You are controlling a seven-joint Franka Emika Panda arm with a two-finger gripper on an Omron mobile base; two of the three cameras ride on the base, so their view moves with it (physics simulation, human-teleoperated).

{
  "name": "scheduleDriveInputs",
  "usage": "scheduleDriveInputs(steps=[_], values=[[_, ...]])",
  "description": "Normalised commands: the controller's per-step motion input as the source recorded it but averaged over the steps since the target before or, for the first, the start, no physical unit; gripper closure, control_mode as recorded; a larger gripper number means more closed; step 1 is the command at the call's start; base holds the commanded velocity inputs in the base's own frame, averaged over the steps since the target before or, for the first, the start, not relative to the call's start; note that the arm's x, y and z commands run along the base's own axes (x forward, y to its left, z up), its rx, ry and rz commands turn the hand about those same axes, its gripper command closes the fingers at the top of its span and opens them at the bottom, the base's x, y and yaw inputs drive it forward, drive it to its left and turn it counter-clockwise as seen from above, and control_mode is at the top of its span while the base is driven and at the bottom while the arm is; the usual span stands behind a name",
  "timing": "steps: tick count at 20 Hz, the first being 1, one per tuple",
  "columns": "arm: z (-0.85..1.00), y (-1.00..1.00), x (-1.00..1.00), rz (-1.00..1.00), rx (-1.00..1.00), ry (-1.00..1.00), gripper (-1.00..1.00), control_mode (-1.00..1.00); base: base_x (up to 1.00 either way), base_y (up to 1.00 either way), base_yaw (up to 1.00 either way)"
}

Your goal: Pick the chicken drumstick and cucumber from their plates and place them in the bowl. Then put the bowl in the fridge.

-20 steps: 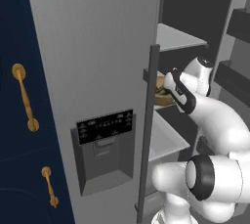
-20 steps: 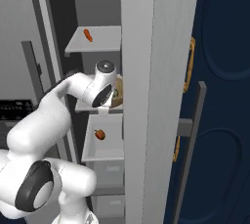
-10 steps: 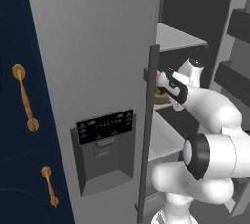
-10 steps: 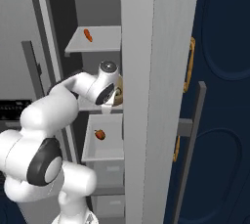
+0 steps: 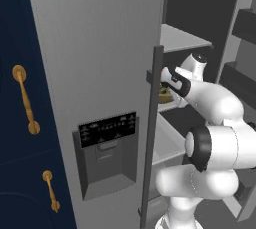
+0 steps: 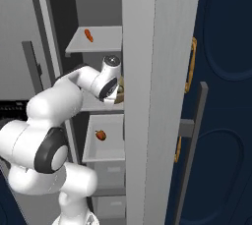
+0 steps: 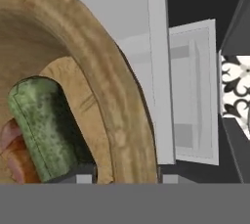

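My gripper (image 7: 124, 179) is shut on the rim of the light-brown wooden bowl (image 7: 97, 56), one finger on each side of its wall. In the bowl lie the dark green cucumber (image 7: 41, 125) and, beside it, the reddish-brown chicken drumstick (image 7: 14, 157). The bowl (image 5: 164, 93) is at the middle shelf inside the open grey fridge (image 5: 100, 48), half hidden behind the door's edge. From the right, the bowl (image 6: 119, 89) peeks out past my hand, next to the fridge door (image 6: 147, 71). The plates are out of view.
A shelf (image 6: 101, 40) above carries a small orange-red item (image 6: 88, 35). A red item (image 6: 100, 134) lies in the drawer below. Navy cabinets with brass handles (image 5: 25, 98) flank the fridge. The door's bar handle (image 5: 150, 133) stands close to my arm.
My hand has pushed the bowl a little deeper into the fridge toward the middle shelf, and the elbow has folded in closer to the door.
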Motion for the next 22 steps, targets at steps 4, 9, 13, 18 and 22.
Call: scheduleDriveInputs(steps=[4, 9, 13, 18, 22], values=[[0.06, 0.21, -0.75, 0.0, -0.02, -0.29, -1.0, -1.0, 0.0, 0.0, 0.0], [0.19, 0.17, -0.85, 0.0, 0.0, -0.31, -1.0, -1.0, 0.0, 0.0, 0.0], [0.65, 0.19, -1.0, 0.0, 0.0, -0.13, -1.0, -1.0, 0.0, 0.0, 0.0], [0.84, 0.15, -1.0, 0.0, 0.0, -0.01, -1.0, -1.0, 0.0, 0.0, 0.0], [0.78, 0.27, -0.94, -0.01, -0.06, -0.05, -1.0, -1.0, 0.0, 0.0, 0.0]])
